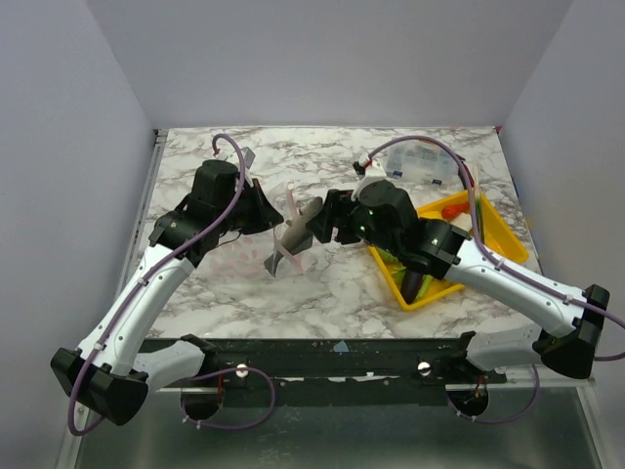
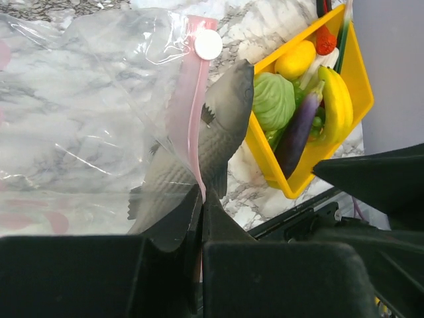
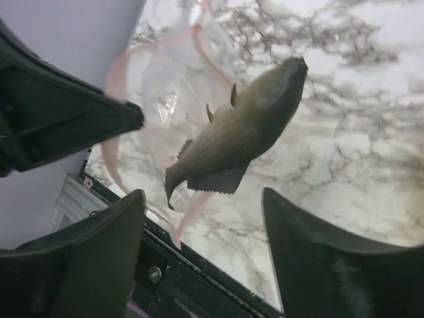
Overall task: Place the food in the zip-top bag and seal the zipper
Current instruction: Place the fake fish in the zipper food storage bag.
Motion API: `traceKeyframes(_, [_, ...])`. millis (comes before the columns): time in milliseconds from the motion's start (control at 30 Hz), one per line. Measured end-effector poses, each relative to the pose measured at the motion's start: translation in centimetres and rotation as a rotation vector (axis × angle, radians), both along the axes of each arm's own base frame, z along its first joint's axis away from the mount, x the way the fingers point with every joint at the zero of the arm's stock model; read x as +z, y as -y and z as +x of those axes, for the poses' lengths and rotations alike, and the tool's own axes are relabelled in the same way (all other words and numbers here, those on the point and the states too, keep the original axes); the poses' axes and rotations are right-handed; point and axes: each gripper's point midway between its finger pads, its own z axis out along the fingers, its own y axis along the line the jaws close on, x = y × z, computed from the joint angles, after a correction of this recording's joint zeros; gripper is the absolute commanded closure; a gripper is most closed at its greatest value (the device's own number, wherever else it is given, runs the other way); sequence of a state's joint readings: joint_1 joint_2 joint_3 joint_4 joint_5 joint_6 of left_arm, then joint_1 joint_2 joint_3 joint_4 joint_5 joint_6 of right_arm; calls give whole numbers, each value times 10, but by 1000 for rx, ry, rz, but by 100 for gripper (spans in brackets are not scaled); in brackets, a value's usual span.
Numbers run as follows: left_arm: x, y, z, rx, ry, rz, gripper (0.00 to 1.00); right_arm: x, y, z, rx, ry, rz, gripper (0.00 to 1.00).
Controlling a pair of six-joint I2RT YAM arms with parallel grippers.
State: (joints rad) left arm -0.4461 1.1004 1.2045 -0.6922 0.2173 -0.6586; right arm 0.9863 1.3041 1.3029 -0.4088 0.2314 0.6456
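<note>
Your left pincer (image 2: pixel 201 199) is clenching the smooth pink zipper (image 2: pixel 189 99) of the clear, crinkly zip-top bag (image 2: pixel 79 119), which is spreading over the grey-veined marble worktop (image 3: pixel 344 132). A matte grey, scale-textured toy fish (image 3: pixel 238 129) is sitting tail-first in the bag's mouth, head poking out. Your right pincer (image 3: pixel 202 195) is gaping wide just right of it, gripping nothing. A glossy purple eggplant (image 2: pixel 298 132), curved yellow bananas (image 2: pixel 338 99) and a ribbed green cabbage (image 2: pixel 273 99) are lying in the yellow tray (image 2: pixel 301 179).

Left hand (image 2: pixel 201 199) clamped, right hand (image 3: pixel 202 199) seemingly spread

Yellow tray (image 1: pixel 505 228) near clear box (image 1: pixel 422 162) on marble table (image 1: pixel 322 293).
</note>
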Motion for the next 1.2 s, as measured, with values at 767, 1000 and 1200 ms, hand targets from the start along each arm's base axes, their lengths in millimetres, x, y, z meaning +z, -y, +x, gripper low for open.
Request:
traceKeyframes(767, [-142,20,18,30,-339,114,100,-195,39,44,-237,-360,164,13])
traceKeyframes(1000, [-153,19,19,62,-357,116,100,-201,32,54,-296,-386,231,15])
traceKeyframes(1200, [-153,22,22,65,-348,106,100,-236,24,61,-320,-431,221,17])
